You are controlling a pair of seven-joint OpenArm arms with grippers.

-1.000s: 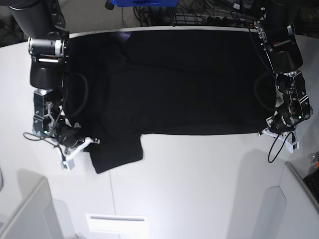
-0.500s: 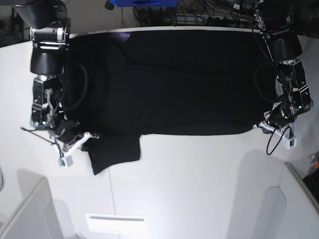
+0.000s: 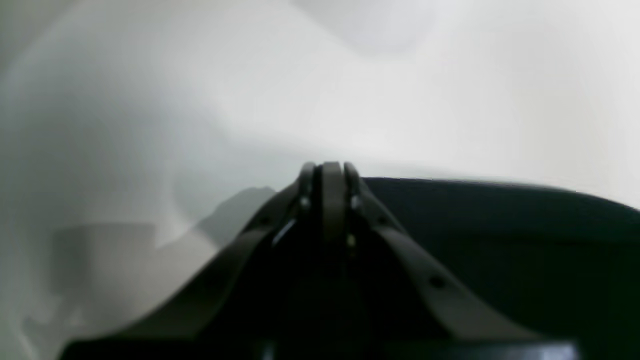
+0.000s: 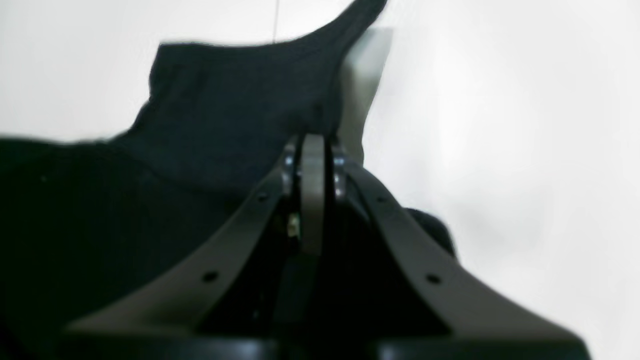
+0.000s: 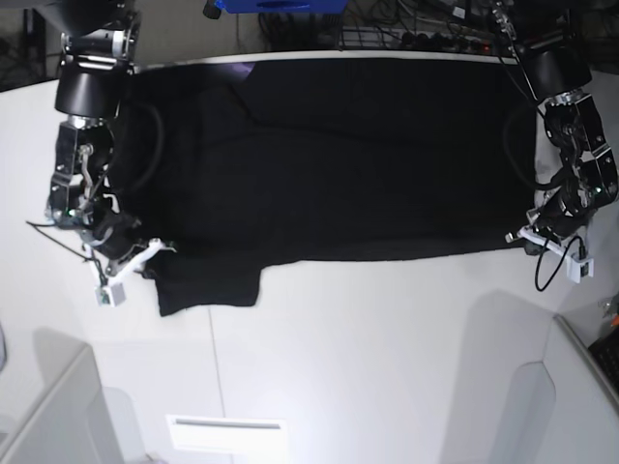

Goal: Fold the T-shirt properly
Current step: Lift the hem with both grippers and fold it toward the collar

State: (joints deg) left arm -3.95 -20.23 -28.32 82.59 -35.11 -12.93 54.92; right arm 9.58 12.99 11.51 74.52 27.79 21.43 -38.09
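Observation:
The T-shirt lies spread, plain black side up, across the far half of the white table. One short sleeve sticks out toward the near edge at the left. My right gripper is at the sleeve's left edge, fingers pressed together on the black cloth in the right wrist view. My left gripper is at the shirt's near right corner, jaws together on the cloth edge.
A blue object and a tangle of cables lie behind the table's far edge. A white rectangular strip sits near the front edge. Grey panels rise at both near corners.
Both grippers have moved toward the far side, drawing cloth with them. The sleeve has slid left and back, and the shirt's near right corner has risen slightly.

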